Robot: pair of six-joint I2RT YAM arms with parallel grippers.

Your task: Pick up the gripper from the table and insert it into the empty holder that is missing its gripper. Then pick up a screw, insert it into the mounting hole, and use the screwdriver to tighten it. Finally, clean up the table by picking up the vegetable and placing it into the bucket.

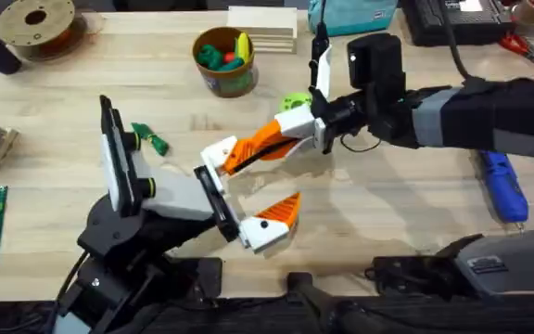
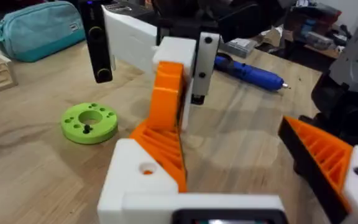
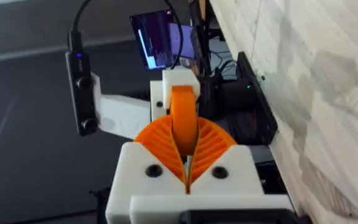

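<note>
The gripper [image 1: 260, 141], the loose orange wedge, is being held above the middle of the tabletop [image 1: 387, 218], clamped between the right gripper's [image 3: 186, 163] fingers, which are closing together on it. Its long axis is running from the right arm toward the left arm, and its far end is meeting the holder [image 2: 134, 179], the white block on the upper finger of the left gripper [image 1: 241, 193]. In the left wrist view the wedge is standing upright against that block, touching it.

The first step, the insertion, is the one in hand, and it looks close to done, though I cannot tell whether the wedge is fully seated. The left gripper's fingers are standing wide apart, the other one carrying its own orange pad [image 1: 280, 211].

The next move probably calls for pressing the wedge home along its long axis, then releasing. The screwdriver [image 1: 502, 186] is lying at the right, the vegetable [image 1: 151, 138] at the left, the bucket [image 1: 224, 63] farther back.
</note>
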